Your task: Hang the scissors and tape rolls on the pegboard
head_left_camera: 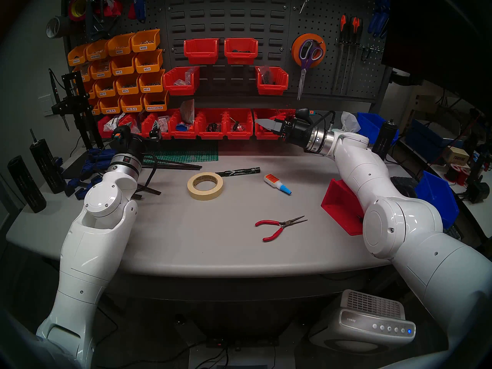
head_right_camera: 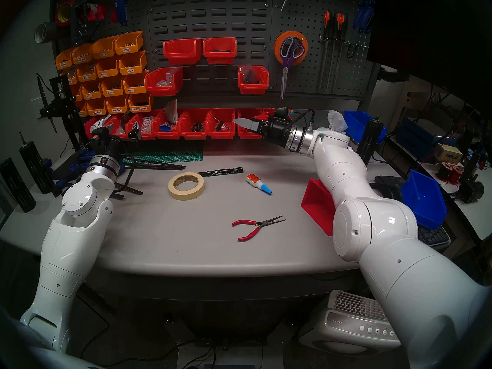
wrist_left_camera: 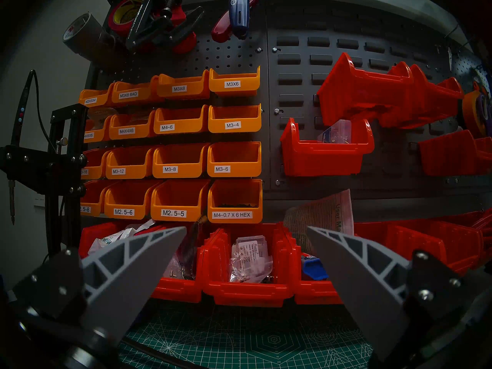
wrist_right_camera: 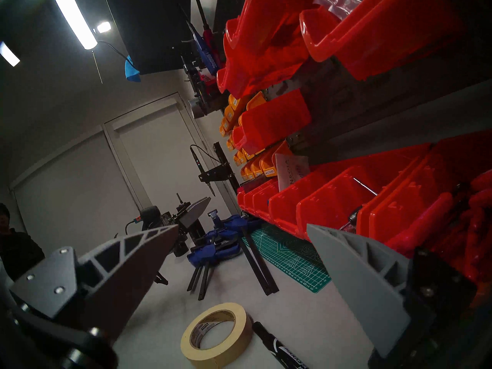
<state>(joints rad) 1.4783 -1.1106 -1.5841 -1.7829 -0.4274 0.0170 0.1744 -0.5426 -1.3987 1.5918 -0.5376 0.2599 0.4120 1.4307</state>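
The pegboard carries the orange tape roll on a hook, the purple-handled scissors hanging over it, blades down. The cream tape roll lies flat on the table. The right gripper and left gripper both gape, empty.

Glossy white plastic shells cover both arms. The table is smooth matt grey. At twelve o'clock, shiny red plastic bins; at two o'clock, the perforated dark metal pegboard, scissors with bright steel blades.
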